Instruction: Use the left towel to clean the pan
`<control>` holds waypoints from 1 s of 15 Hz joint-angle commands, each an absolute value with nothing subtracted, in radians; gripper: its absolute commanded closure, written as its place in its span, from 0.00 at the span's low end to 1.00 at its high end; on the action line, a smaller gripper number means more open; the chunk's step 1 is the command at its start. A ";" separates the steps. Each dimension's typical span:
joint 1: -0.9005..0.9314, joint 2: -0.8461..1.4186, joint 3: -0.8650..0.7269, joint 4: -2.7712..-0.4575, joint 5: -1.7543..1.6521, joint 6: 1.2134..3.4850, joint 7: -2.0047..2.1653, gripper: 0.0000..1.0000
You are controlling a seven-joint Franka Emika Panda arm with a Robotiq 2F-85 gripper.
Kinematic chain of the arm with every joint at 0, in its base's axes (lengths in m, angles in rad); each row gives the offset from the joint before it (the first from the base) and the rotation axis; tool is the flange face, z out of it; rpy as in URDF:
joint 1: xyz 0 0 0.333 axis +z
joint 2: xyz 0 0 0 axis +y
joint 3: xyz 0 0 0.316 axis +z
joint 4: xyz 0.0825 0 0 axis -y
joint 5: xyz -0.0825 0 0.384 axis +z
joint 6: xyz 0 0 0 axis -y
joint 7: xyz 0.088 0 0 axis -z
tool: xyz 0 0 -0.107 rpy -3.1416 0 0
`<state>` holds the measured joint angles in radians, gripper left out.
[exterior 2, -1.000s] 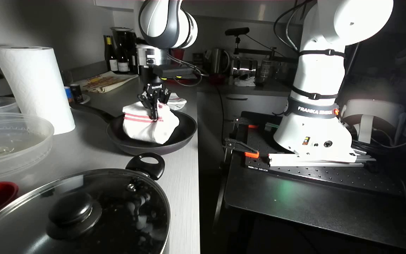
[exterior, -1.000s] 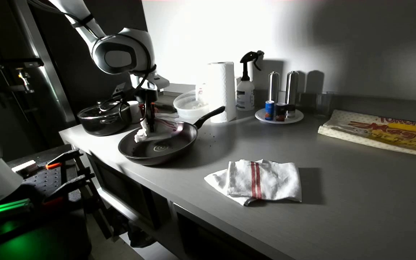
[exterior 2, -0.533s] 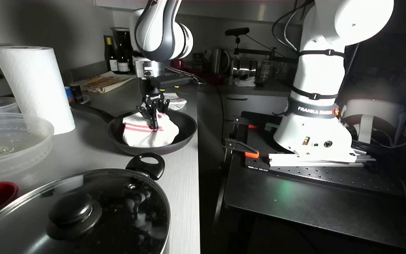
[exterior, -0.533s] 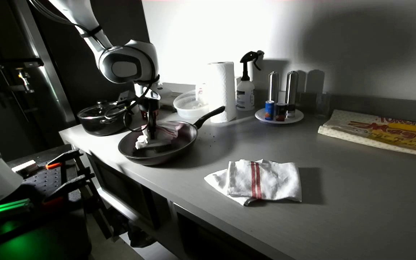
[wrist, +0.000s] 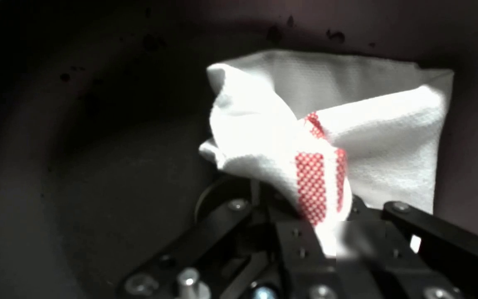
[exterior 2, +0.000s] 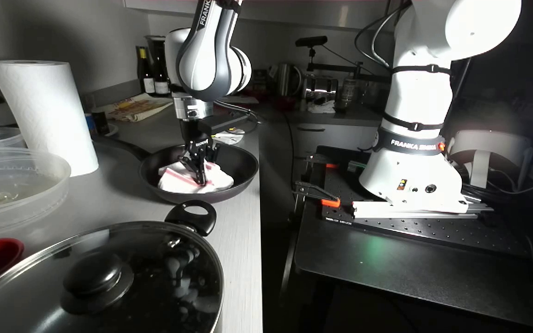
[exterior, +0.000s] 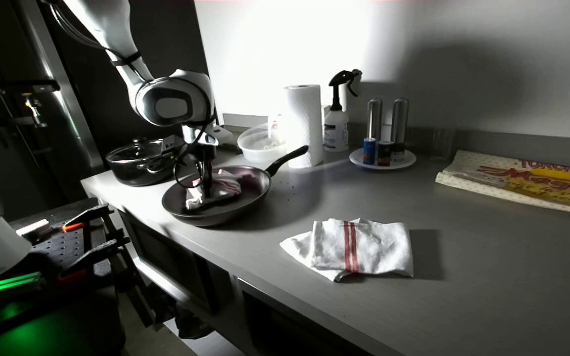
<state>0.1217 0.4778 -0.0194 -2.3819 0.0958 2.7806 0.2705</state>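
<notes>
A white towel with red stripes (exterior: 225,186) lies bunched in the dark frying pan (exterior: 257,194). My gripper (exterior: 207,192) points down into the pan and is shut on this towel. In an exterior view, the towel (exterior 2: 176,182) spreads over the pan's bottom around the fingertips (exterior 2: 201,181). In the wrist view, the towel (wrist: 259,120) rises from between the fingers (wrist: 326,232), and dark specks show on the pan (wrist: 110,199). The spot under the towel is hidden. A second white towel with red stripes (exterior: 376,247) lies folded on the counter, apart from the pan.
A black lidded pot (exterior: 139,165) stands near the pan; its lid (exterior 2: 155,277) shows large. The pan's handle (exterior: 287,159) points toward a paper towel roll (exterior: 305,126). A clear plastic bowl (exterior: 260,143), a spray bottle (exterior: 336,131) and a plate (exterior: 359,160) with small cans stand along the wall.
My gripper has moved down into the pan with the towel. The towel has gone from hanging upright to lying lower and flatter on the pan's bottom. The second towel has not moved.
</notes>
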 commanded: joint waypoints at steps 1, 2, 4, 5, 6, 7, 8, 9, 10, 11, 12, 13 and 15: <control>0.177 0.531 -0.034 -2.385 0.060 2.843 0.299 0.96; 0.179 0.534 -0.033 -2.383 0.060 2.843 0.295 0.96; 0.169 0.544 -0.030 -2.373 0.068 2.837 0.286 0.96; 0.157 0.549 -0.028 -2.368 0.076 2.832 0.280 0.96; 0.147 0.553 -0.027 -2.366 0.081 2.832 0.275 0.96; 0.134 0.555 -0.024 -2.366 0.090 2.832 0.269 0.96; 0.123 0.556 -0.023 -2.367 0.097 2.833 0.264 0.96; 0.107 0.555 -0.018 -2.371 0.108 2.836 0.256 0.96; 0.094 0.553 -0.015 -2.374 0.117 2.838 0.251 0.96; 0.079 0.551 -0.014 -2.380 0.127 2.843 0.248 0.96; 0.061 0.549 -0.011 -2.385 0.140 2.846 0.242 0.96; 0.042 0.544 -0.011 -2.391 0.154 2.849 0.237 0.96; 0.010 0.538 -0.014 -2.399 0.177 2.852 0.235 0.96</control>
